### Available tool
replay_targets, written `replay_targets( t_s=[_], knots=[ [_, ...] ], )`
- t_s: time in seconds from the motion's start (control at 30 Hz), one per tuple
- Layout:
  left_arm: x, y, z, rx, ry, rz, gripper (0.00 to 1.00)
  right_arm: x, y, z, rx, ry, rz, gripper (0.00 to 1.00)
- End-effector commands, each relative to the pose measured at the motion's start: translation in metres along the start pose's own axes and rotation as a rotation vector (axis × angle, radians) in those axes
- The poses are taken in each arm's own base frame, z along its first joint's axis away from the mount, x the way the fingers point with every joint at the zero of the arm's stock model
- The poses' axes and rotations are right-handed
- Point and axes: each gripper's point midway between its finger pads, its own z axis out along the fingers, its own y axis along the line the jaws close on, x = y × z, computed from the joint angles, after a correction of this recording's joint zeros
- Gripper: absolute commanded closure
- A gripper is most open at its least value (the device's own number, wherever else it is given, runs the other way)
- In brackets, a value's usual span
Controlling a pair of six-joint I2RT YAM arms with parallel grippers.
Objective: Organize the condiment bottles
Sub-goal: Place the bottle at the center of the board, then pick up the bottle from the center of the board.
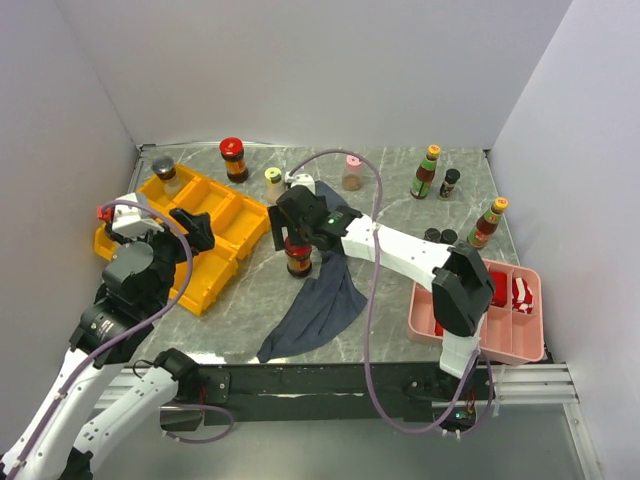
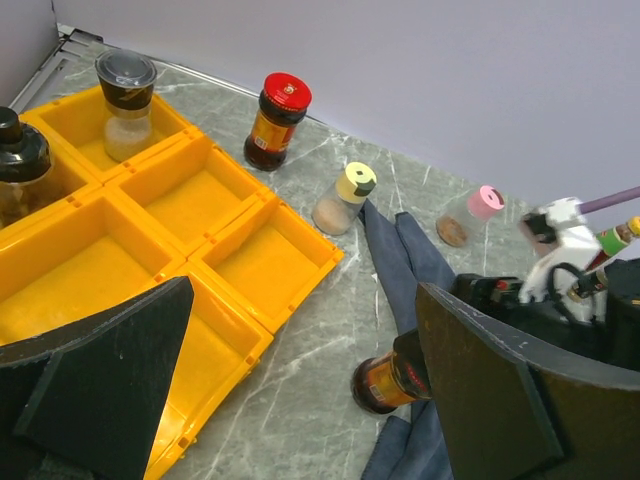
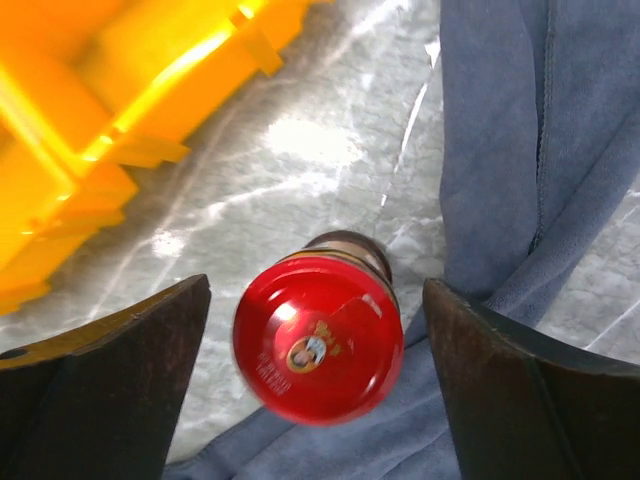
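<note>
A red-lidded dark jar (image 3: 318,340) stands where the marble meets the grey-blue cloth. My right gripper (image 3: 316,290) is open around it, with a gap on each side of the lid. The jar looks blurred and slightly tilted. From above, that jar (image 1: 298,258) sits under the right gripper (image 1: 297,235). My left gripper (image 1: 197,230) is open and empty over the near edge of the yellow tray (image 1: 215,205). In the left wrist view the jar shows between the left gripper's fingers. A silver-capped shaker (image 2: 125,100) and a dark bottle (image 2: 18,165) stand in tray compartments.
Along the back stand another red-lidded jar (image 1: 234,158), a yellow-capped shaker (image 1: 274,185), a pink-capped shaker (image 1: 352,172), a slim sauce bottle (image 1: 427,170) and a black-capped bottle (image 1: 450,183). Another slim bottle (image 1: 487,222) stands right. The cloth (image 1: 320,300) lies mid-table, and the pink tray (image 1: 528,350) is near right.
</note>
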Motion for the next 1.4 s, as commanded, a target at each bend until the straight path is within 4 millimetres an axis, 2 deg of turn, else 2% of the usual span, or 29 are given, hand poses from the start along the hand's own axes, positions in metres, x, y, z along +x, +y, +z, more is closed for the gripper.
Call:
replay_targets(
  t_s=[0.0,0.07,0.1,0.13,0.17,0.2,0.23,0.27,0.3,0.33,0.37,0.4,0.43,0.47,0.53,0.57,0.6,0.67,0.73,0.77,0.97,1.37],
  knots=[
    [-0.004,-0.002,0.004,-0.01,-0.016,-0.015,0.01,-0.048,0.012,-0.053,-0.098,-0.152,0.06,0.04],
    [0.0,-0.003,0.007,-0.008,-0.003,-0.007,0.0,-0.038,0.006,-0.06,-0.099,-0.137,0.058,0.02],
    [0.001,-0.004,0.008,-0.007,0.001,-0.006,0.01,-0.044,0.002,-0.077,-0.112,-0.163,0.069,0.0],
    [0.003,-0.006,0.009,0.0,0.009,-0.003,0.0,-0.034,-0.005,-0.079,-0.099,-0.152,0.063,0.0],
    [0.008,-0.009,0.012,0.009,0.03,0.005,0.01,-0.033,-0.014,-0.085,-0.076,-0.163,0.064,0.0],
    [0.01,-0.013,0.014,0.019,0.042,0.011,0.0,-0.039,-0.021,-0.104,-0.079,-0.203,0.077,0.0],
    [0.013,-0.016,0.016,0.029,0.058,0.018,0.01,-0.028,-0.032,-0.106,-0.053,-0.197,0.067,0.0],
    [0.016,-0.022,0.022,0.034,0.083,0.034,0.01,-0.027,-0.041,-0.113,-0.033,-0.215,0.069,0.0],
    [0.018,-0.028,0.025,0.05,0.106,0.042,0.01,-0.032,-0.049,-0.13,-0.032,-0.256,0.084,0.0],
    [0.022,-0.03,0.027,0.05,0.133,0.054,0.01,-0.02,-0.059,-0.131,-0.009,-0.249,0.079,0.0],
    [0.024,-0.038,0.035,0.051,0.162,0.064,0.01,-0.018,-0.066,-0.136,0.007,-0.261,0.084,0.0],
    [0.03,-0.047,0.038,0.086,0.2,0.069,0.01,-0.022,-0.076,-0.152,0.017,-0.307,0.102,0.0],
    [0.034,-0.053,0.041,0.101,0.225,0.072,0.01,-0.014,-0.085,-0.152,0.037,-0.309,0.097,0.0],
    [0.041,-0.062,0.048,0.118,0.263,0.078,0.01,-0.016,-0.092,-0.164,0.038,-0.347,0.109,0.0],
    [0.055,-0.079,0.052,0.192,0.331,0.082,0.0,-0.011,-0.106,-0.167,0.072,-0.394,0.099,0.0],
    [0.065,-0.086,0.06,0.205,0.363,0.089,0.01,-0.013,-0.113,-0.177,0.07,-0.436,0.115,0.0],
    [0.072,-0.09,0.063,0.216,0.388,0.096,0.01,-0.004,-0.124,-0.172,0.114,-0.442,0.116,0.0],
    [0.093,-0.097,0.071,0.206,0.461,0.13,0.01,-0.006,-0.133,-0.183,0.125,-0.489,0.159,0.0],
    [0.107,-0.099,0.076,0.186,0.5,0.17,0.01,-0.005,-0.14,-0.185,0.137,-0.517,0.192,0.0],
    [0.117,-0.106,0.081,0.179,0.524,0.195,0.01,-0.007,-0.141,-0.191,0.126,-0.542,0.209,0.0],
    [0.16,-0.134,0.084,0.228,0.616,0.294,0.01,-0.006,-0.146,-0.197,0.108,-0.594,0.239,0.0],
    [0.214,-0.14,0.094,0.227,0.732,0.361,0.05,-0.003,-0.149,-0.199,0.112,-0.601,0.244,0.0]
  ],
)
